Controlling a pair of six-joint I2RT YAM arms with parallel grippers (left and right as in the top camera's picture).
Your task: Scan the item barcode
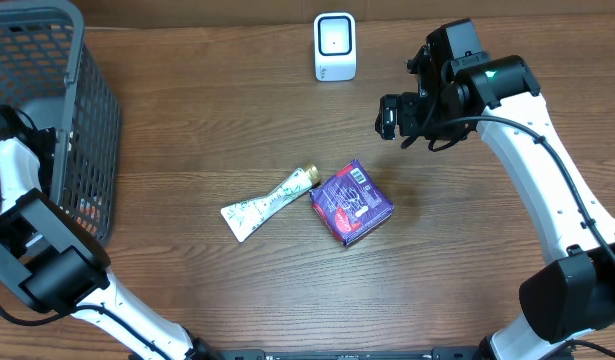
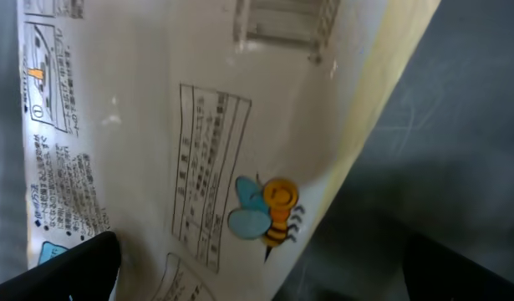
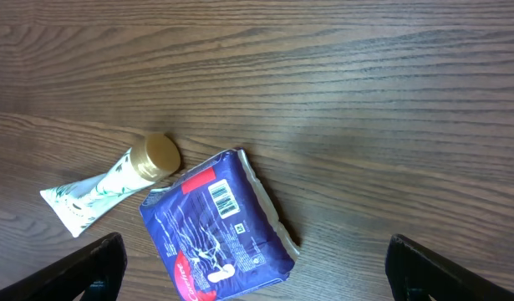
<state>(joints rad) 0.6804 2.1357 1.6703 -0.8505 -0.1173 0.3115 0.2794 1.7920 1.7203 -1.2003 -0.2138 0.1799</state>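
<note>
A purple pack (image 1: 352, 203) lies on the table mid-right, with its barcode (image 3: 224, 200) facing up. A white tube (image 1: 270, 203) with a gold cap (image 3: 159, 155) lies just left of it. The white scanner (image 1: 334, 46) stands at the back edge. My right gripper (image 1: 392, 118) hovers open above the table, up and right of the pack, holding nothing; in the right wrist view (image 3: 257, 255) the pack sits between its spread fingers. My left gripper (image 2: 261, 251) is open, close over a white package (image 2: 181, 125) with a bee print, and I cannot tell whether it touches it.
A grey mesh basket (image 1: 77, 120) stands at the left edge, and my left arm (image 1: 17, 160) reaches into it. Bare wooden table (image 1: 207, 110) lies between basket, scanner and items.
</note>
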